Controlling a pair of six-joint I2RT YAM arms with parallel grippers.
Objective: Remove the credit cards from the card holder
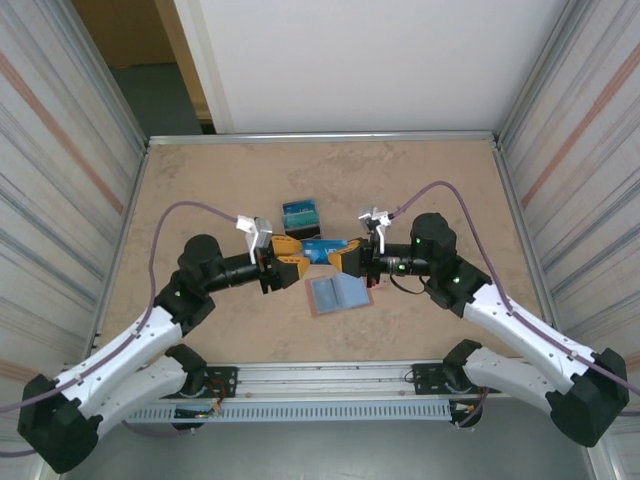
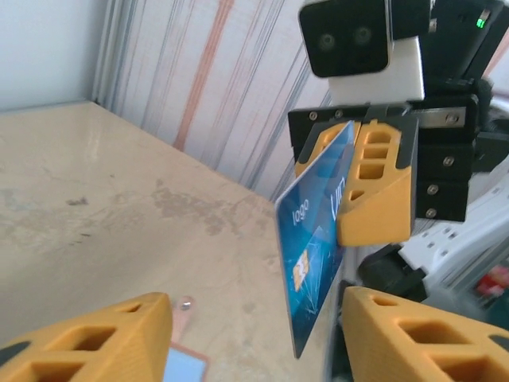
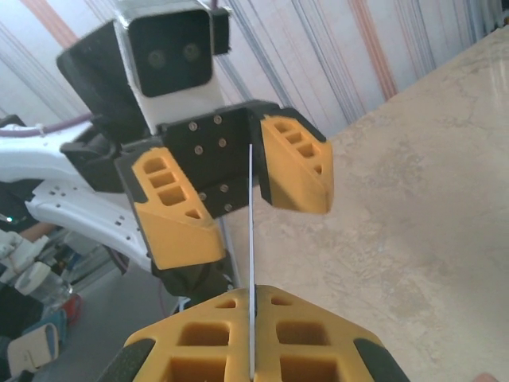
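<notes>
Pinched a blue credit card point(image 1: 323, 246) in right gripper point(image 1: 347, 258), jaws closed on it; pointed its long axis at left gripper point(image 1: 291, 257), jaws spread either side of free end; hung above open card holder point(image 1: 338, 293) on bench point(image 1: 200, 180).

I work in a robot test cell, the kind found in a lab, not in a home. My table point(image 1: 200, 190) is closed in by striped panel walls point(image 1: 60, 150) and a white board point(image 1: 350, 60). My arms point(image 1: 130, 345) are bolted to a slotted metal rail point(image 1: 330, 378), with purple cables point(image 1: 190, 205) along them.
</notes>
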